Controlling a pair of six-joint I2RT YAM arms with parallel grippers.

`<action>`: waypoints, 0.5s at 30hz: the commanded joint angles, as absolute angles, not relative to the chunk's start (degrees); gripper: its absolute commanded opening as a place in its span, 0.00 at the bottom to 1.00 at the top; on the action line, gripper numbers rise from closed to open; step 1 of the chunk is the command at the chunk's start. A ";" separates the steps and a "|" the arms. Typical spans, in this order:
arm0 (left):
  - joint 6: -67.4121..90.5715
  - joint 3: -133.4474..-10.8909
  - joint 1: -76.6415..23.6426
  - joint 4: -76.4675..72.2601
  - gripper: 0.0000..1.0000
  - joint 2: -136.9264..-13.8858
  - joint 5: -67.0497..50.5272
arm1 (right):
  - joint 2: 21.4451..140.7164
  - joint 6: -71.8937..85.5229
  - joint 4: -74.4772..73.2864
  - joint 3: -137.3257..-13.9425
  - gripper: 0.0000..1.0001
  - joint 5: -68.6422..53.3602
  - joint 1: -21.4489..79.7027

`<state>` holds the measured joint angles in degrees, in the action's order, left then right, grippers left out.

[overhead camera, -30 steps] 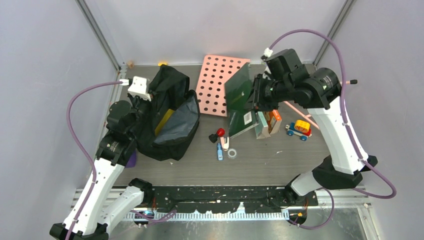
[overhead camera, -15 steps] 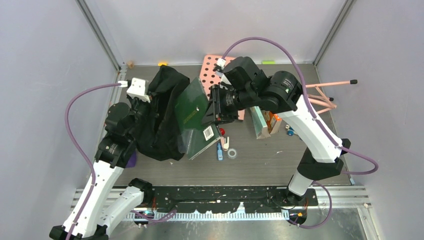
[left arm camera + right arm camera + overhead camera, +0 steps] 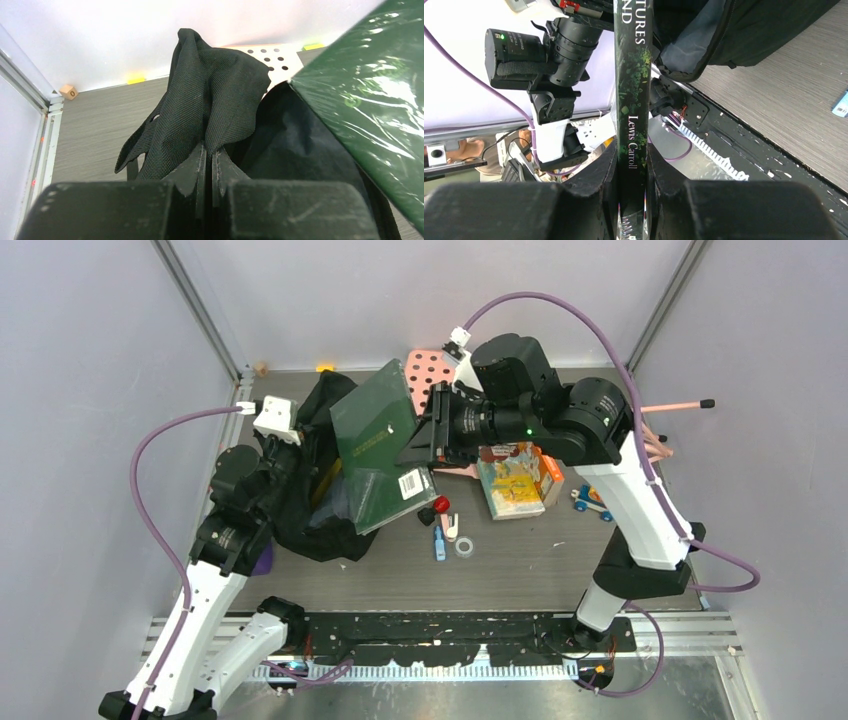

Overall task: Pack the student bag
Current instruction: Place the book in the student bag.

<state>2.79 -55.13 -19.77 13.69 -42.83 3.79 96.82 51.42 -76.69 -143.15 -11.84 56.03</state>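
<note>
Two arms, bases at the bottom edge of the overhead view.

Centre of the frame, on the table [image 3: 540,565]: small loose pieces, of which I can name one blue clip [image 3: 438,544], one clear ring [image 3: 464,546] and one red knob [image 3: 440,504]. The rest are too small to sort.

Right of centre: one picture book [image 3: 510,485] lying flat, one toy car [image 3: 592,502].

Left of centre: one student bag [image 3: 310,532], black and slumped. The left gripper [image 3: 208,152] is pinched tight on a fold of its fabric, holding that fold up.

The right gripper [image 3: 631,150] is clamped on the spine of one green book [image 3: 372,435], plastic-wrapped and tilted over the bag.

Farthest back, top centre: one pink pegboard [image 3: 425,370].
</note>
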 commanded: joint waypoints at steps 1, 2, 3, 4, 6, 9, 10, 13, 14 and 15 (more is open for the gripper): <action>3.43 -54.79 -19.78 11.78 0.00 -42.02 3.16 | 96.78 53.05 -66.20 -144.26 0.01 -13.76 56.10; 3.43 -54.77 -19.78 11.78 0.00 -42.05 3.16 | 96.88 53.32 -65.75 -143.68 0.01 -13.47 56.13; 3.43 -54.76 -19.78 11.78 0.00 -42.02 3.18 | 96.91 53.78 -65.66 -141.89 0.01 -12.62 56.15; 3.43 -54.76 -19.78 11.73 0.00 -41.96 3.19 | 96.67 54.18 -65.37 -140.02 0.01 -12.20 56.16; 3.43 -54.73 -19.78 11.75 0.00 -41.97 3.16 | 95.66 55.83 -64.05 -135.66 0.01 -10.94 56.16; 3.43 -54.84 -19.78 11.78 0.00 -42.10 3.18 | 93.64 59.47 -60.72 -125.43 0.01 -9.18 56.12; 3.43 -54.84 -19.78 11.78 0.00 -42.09 3.17 | 92.71 60.14 -60.11 -121.71 0.00 -8.90 56.15; 3.34 -54.84 -19.78 11.78 0.00 -42.10 3.25 | 91.19 62.96 -58.80 -116.41 0.00 -7.38 56.05; 3.34 -54.84 -19.78 11.85 0.00 -42.18 3.36 | 90.99 63.34 -58.84 -114.80 0.00 -6.37 55.74; 3.28 -54.84 -19.78 11.85 0.00 -42.19 3.34 | 90.62 63.87 -58.88 -114.13 0.00 -5.95 55.42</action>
